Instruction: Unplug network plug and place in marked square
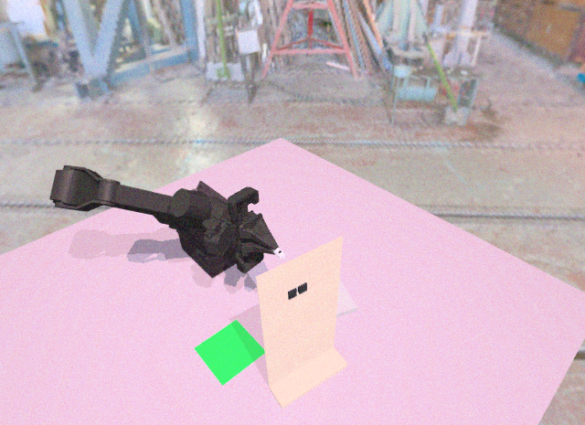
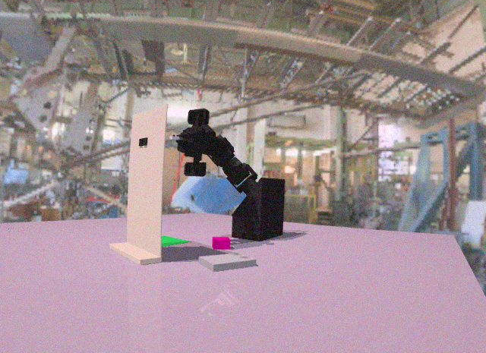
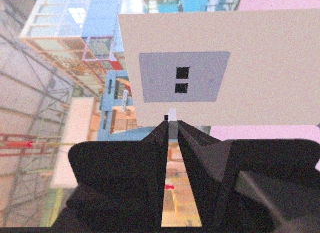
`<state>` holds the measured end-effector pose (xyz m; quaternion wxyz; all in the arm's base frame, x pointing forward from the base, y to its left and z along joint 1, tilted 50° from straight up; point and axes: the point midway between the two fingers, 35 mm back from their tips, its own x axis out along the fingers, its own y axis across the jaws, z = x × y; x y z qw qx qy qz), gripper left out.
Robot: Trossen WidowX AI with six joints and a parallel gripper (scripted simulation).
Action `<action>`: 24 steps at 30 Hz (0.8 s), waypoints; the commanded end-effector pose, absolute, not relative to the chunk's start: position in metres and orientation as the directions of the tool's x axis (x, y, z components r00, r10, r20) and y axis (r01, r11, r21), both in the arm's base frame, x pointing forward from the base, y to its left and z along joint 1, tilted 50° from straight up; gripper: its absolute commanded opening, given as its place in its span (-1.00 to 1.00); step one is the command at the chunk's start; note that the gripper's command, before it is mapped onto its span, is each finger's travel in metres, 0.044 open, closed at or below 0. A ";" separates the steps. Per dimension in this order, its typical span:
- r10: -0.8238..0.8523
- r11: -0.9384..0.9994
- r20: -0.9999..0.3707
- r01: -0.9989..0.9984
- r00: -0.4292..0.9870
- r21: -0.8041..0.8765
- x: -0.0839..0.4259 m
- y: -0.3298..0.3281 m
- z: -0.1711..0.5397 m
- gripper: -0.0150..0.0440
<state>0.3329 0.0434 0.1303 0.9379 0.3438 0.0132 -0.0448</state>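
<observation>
My gripper (image 1: 277, 251) (image 2: 178, 137) (image 3: 172, 124) is shut on the small white plug (image 1: 278, 255) (image 2: 172, 137) (image 3: 172, 114), which sticks out past the fingertips. The plug is out of the socket, in the air, a short way in front of the upright panel (image 1: 307, 326) (image 2: 145, 192) (image 3: 270, 68). In the wrist view the grey socket plate (image 3: 155, 83) shows two dark openings, both without a plug. The marked green square (image 1: 227, 352) (image 2: 172, 241) lies on the table at the foot of the panel, on the arm's side. The tab on the plug is too small to make out.
A magenta block (image 2: 221, 243) and a flat grey slab (image 2: 231, 261) lie on the table (image 1: 449, 340) (image 2: 314, 302) on the arm's side of the panel. The slab's corner (image 1: 346, 302) shows behind the panel. The panel has a wide foot (image 1: 312, 376) (image 2: 135, 253).
</observation>
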 end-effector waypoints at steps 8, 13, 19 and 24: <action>-0.079 0.754 -0.054 0.095 0.995 0.650 0.327 0.065 0.146 -0.49; -0.080 0.754 -0.054 0.096 0.995 0.650 0.322 0.074 0.153 -0.49; -0.131 0.738 -0.077 0.149 0.988 0.658 0.324 0.063 0.149 -0.49; -0.234 0.699 -0.119 0.252 0.965 0.670 0.327 0.037 0.140 -0.49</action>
